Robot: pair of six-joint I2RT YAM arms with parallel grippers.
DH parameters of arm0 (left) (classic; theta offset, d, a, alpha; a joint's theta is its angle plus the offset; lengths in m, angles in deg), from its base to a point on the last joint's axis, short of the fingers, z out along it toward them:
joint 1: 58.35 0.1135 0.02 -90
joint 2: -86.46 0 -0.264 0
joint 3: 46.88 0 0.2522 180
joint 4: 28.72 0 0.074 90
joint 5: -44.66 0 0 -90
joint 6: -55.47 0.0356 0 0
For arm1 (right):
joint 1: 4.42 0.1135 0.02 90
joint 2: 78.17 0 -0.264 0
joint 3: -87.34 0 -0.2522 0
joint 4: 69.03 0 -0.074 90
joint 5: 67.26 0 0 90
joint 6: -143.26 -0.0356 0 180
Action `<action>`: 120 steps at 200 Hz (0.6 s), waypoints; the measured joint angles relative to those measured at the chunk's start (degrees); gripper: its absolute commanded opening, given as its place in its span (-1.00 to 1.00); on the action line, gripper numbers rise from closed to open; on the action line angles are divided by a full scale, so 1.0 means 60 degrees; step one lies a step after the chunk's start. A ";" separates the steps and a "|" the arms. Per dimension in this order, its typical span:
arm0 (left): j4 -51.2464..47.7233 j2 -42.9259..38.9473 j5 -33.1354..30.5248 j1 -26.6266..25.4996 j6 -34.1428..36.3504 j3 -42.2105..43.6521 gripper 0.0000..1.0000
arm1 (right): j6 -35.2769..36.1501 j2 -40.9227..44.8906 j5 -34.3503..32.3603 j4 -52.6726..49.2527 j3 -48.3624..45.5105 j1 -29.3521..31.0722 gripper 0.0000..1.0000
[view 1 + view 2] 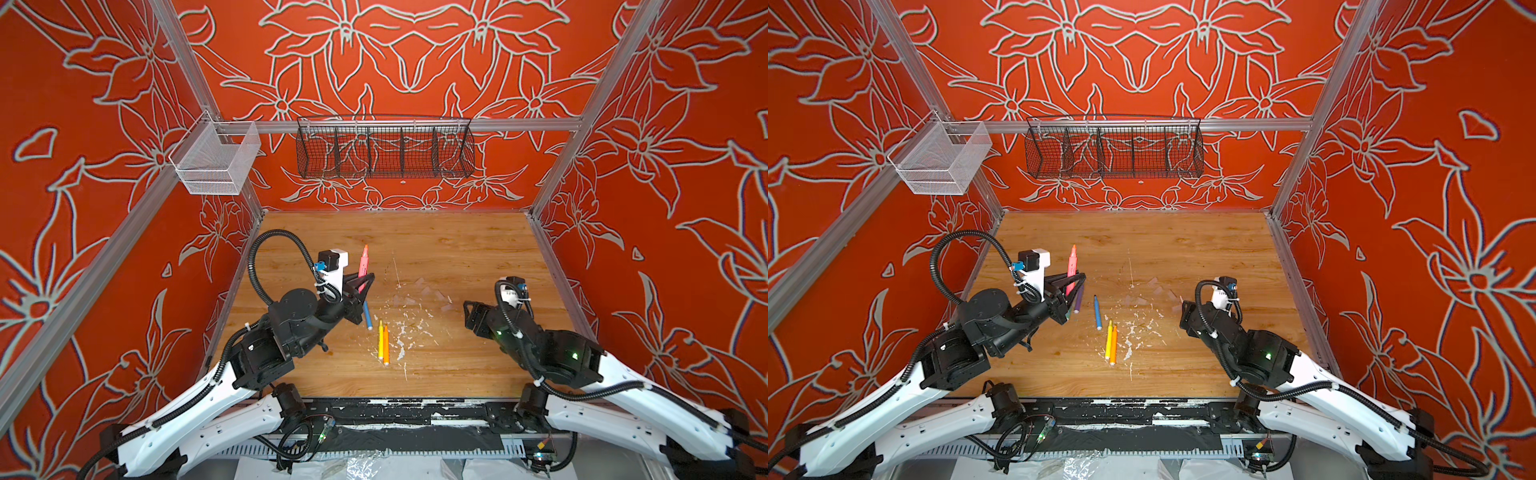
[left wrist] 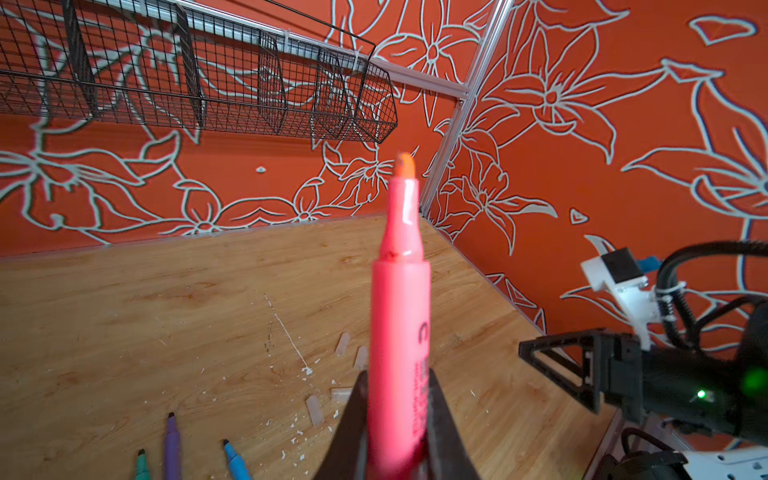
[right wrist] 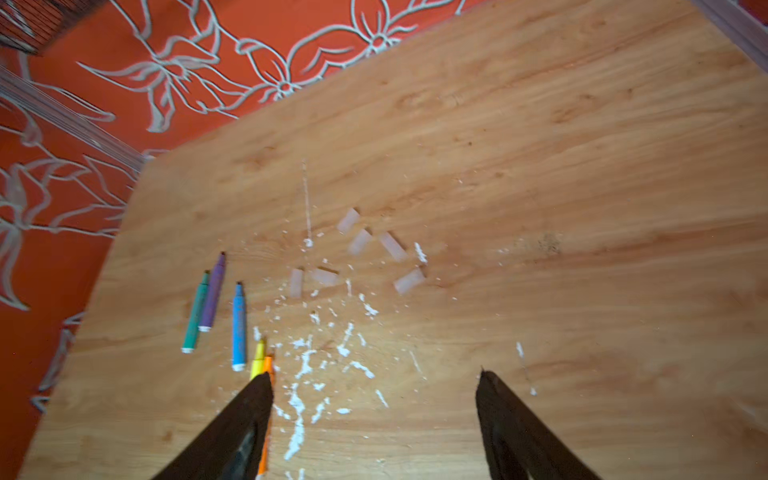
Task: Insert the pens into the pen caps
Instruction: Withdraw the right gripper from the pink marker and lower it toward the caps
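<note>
Zero capped. Your left tool (image 2: 397,376) grips the pink pen (image 2: 399,311); right tool (image 3: 375,373) spread wide, empty; six caps (image 3: 394,246) loose.

Both top views look down from high behind my arms (image 1: 174,419) over the whole tabletop (image 1: 457,249). My left wrist camera sits low, facing the back wall (image 2: 249,195); my right looks down on caps (image 3: 392,246) the top views show faintly, I think.
</note>
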 measured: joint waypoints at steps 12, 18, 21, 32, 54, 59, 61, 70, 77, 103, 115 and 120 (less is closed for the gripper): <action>-0.0106 0.0270 -0.0029 0.0000 -0.0164 -0.0186 -1.00 | 0.0000 -0.0193 0.0007 -0.0117 -0.0204 -0.0073 0.60; -0.0146 0.0433 -0.0036 0.0000 -0.0255 -0.0240 -1.00 | -0.0004 -0.0331 0.0015 -0.0124 -0.0302 -0.0131 0.60; -0.0178 0.0561 -0.0051 0.0000 -0.0310 -0.0277 -1.00 | 0.0000 -0.0379 0.0015 -0.0120 -0.0335 -0.0153 0.60; -0.0419 0.0987 -0.0098 0.0000 -0.0535 -0.0430 -1.00 | 0.0004 -0.0670 0.0062 -0.0044 -0.0499 -0.0288 0.59; -0.1042 0.1949 -0.0142 0.0000 -0.1005 -0.0885 -1.00 | 0.0124 -0.1144 0.0455 0.0364 -0.0943 -0.0648 0.59; -0.1162 0.2091 -0.0142 0.0000 -0.1089 -0.0933 -1.00 | 0.0164 -0.1224 0.0583 0.0474 -0.1013 -0.0743 0.59; -0.1202 0.2124 -0.0146 0.0000 -0.1115 -0.0943 -1.00 | 0.0178 -0.1257 0.0634 0.0510 -0.1035 -0.0780 0.59; -0.1384 0.2222 -0.0171 0.0000 -0.1235 -0.0976 -1.00 | 0.0288 -0.1417 0.0871 0.0721 -0.1137 -0.0965 0.59; -0.1512 0.2244 -0.0189 0.0000 -0.1304 -0.1013 -1.00 | 0.0368 -0.1570 0.1122 0.0962 -0.1217 -0.1140 0.58; -0.1661 0.2197 -0.0229 0.0000 -0.1530 -0.1122 -1.00 | 0.0637 -0.2415 0.1967 0.1683 -0.1293 -0.1661 0.57; -0.1515 0.2098 -0.0160 0.0000 -0.1545 -0.1038 -1.00 | 0.0801 -0.2965 0.2240 0.1931 -0.1268 -0.1832 0.57; -0.1388 0.2011 -0.0131 0.0000 -0.1545 -0.0940 -1.00 | 0.0838 -0.3202 0.2364 0.1971 -0.1217 -0.1887 0.57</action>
